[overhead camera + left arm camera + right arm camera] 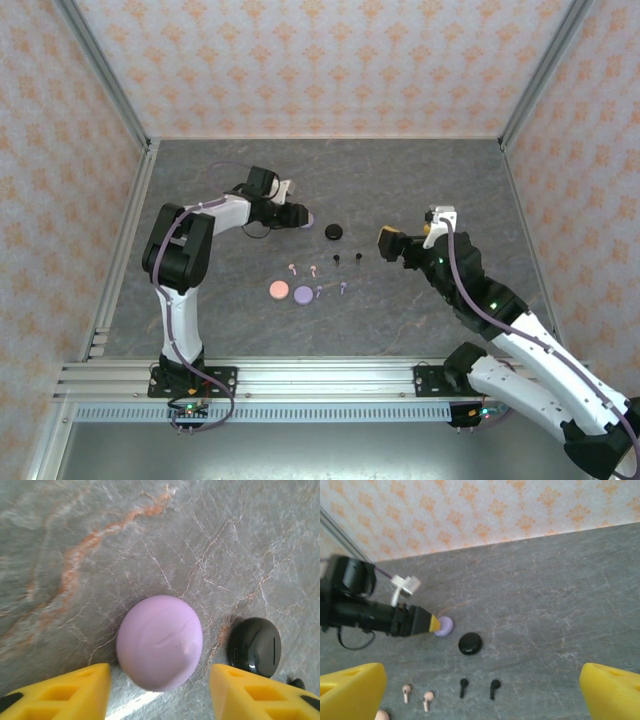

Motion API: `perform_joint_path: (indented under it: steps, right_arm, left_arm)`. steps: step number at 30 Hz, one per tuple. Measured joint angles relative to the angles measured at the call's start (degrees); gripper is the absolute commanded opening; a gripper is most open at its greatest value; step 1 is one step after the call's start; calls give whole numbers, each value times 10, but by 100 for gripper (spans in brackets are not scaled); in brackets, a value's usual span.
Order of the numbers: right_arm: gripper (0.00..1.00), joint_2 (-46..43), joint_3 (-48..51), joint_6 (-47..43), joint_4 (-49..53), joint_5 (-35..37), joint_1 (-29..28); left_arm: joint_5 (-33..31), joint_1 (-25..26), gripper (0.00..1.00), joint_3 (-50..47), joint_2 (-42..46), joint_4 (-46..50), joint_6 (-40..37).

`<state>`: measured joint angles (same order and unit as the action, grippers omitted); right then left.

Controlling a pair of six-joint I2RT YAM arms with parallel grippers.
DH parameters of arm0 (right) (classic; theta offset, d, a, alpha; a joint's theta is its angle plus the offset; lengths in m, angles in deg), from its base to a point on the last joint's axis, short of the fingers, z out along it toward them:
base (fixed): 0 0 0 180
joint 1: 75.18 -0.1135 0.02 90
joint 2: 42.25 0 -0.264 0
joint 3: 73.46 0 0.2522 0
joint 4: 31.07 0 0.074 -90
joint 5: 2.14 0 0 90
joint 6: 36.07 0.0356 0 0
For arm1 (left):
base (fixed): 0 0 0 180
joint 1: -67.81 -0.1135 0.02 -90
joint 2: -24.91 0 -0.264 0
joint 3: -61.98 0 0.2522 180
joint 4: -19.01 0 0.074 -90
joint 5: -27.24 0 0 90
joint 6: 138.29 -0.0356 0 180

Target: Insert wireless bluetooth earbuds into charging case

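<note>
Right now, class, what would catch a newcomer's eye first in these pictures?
The open left end effector straddles a lilac round case toward the back of the table, a black case just beside it. Nearer the front, tiny earbuds lie loose around a pink case and a second lilac case.

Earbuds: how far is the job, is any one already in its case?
None looks done: the black earbuds, pinkish earbuds and lilac earbuds lie loose on the table. In hand: the open left claw straddles a lilac case, not gripped. Left: every bud.
</note>
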<state>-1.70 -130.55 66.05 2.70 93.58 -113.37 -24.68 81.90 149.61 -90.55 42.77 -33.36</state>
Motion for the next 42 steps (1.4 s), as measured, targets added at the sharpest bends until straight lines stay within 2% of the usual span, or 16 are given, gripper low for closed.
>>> perform_joint_path:
  steps: [10, 19, 26, 32, 35, 42]
  right_arm:
    - [94, 122, -78, -33, 108, -52, -16]
    - [89, 281, -152, -45, 162, -70, -103]
    - [89, 434, -230, -43, 184, -62, -188]
    - [88, 557, -307, -53, 207, -66, -227]
    - [86, 615, -344, -66, 219, -71, -236]
    - [82, 689, -386, -91, 240, -83, -241]
  left_arm:
    - [-56, -13, 70, -103, 228, -25, 4]
    - [-109, -14, 84, -267, 450, -49, 43]
    - [-184, -14, 94, -369, 589, -31, 76]
    - [-234, -35, 95, -419, 624, -4, 91]
    - [-239, -50, 95, -434, 625, 4, 97]
    - [-240, -66, 96, -441, 638, 7, 106]
